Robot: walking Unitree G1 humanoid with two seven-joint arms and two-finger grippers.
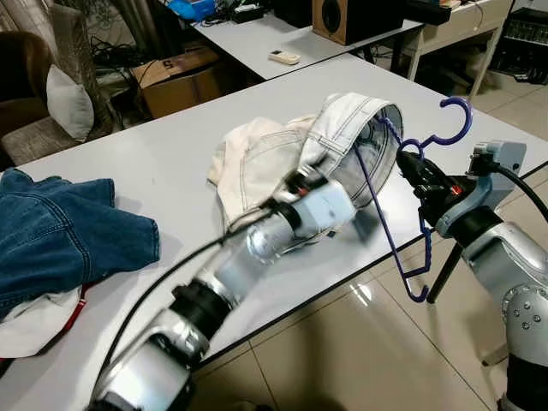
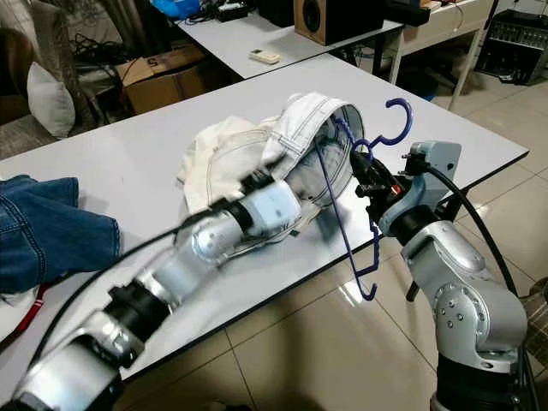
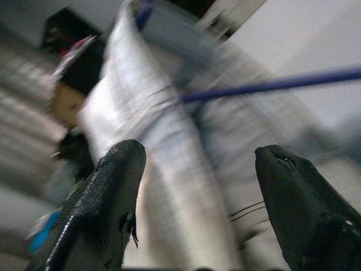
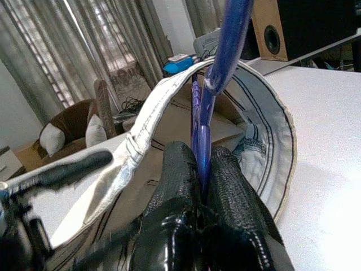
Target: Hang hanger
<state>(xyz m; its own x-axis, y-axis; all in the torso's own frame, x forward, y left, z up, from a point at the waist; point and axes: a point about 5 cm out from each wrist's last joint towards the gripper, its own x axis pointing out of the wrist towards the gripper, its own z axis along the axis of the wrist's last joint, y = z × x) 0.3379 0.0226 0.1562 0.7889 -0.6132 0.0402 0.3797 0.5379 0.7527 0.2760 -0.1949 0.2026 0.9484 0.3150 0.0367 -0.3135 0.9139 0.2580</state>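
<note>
- The right pincer [image 2: 370, 187] is clenching the blue hanger [image 2: 351, 223] by its neck; in the right wrist view both black fingers [image 4: 225, 192] are pressing flat against the blue wire, with the hook rising just above the pincer and the lower loop dangling below it, past the edge of the white table [image 1: 171, 163].
- The left pincer [image 3: 197, 203] is standing released, its two fingers [image 3: 104, 197] spread apart with pale cloth between and ahead of them; the blur there is hiding whether either finger is touching the cloth.
- Just beyond both pincers, the white jeans [image 1: 282, 154] are lying bunched on the table, their waistband lifted into an open ring through which one arm of the hanger is passing.
- Well to the left of the left pincer, a blue denim garment [image 1: 60, 235] is lying on the same table.
- Likely hazards: the thin wire is inviting rotation within the clenched right pincer, which would tip the hanger out of the waistband; the unheld waistband is liable to collapse or slide off the hanger arm; the dangling loop could be catching the table edge during any lift.
</note>
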